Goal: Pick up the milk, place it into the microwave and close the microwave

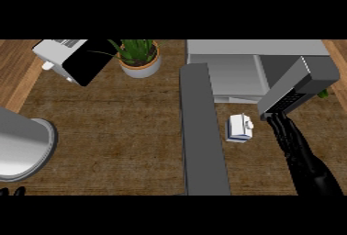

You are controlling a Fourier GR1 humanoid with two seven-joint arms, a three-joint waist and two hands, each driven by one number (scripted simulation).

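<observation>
Milk (239, 127): upright on counter (122, 137), just outside microwave (234, 73) opening, btwn open door (202, 133) on its left and my right hand (288, 133) on its right. Not held. Right hand: fingers straight, stretched fwd, tips at lower end of microwave's control panel (295, 89); contact w/ panel can't be confirmed. Clear gap btwn hand and milk. Door swung wide toward me. Left hand (12, 191): only fingertips show at lower left edge, look relaxed. Also noted: plant (139, 57) and toaster (68, 59) at far left, grey round object (24, 147) at left edge.
</observation>
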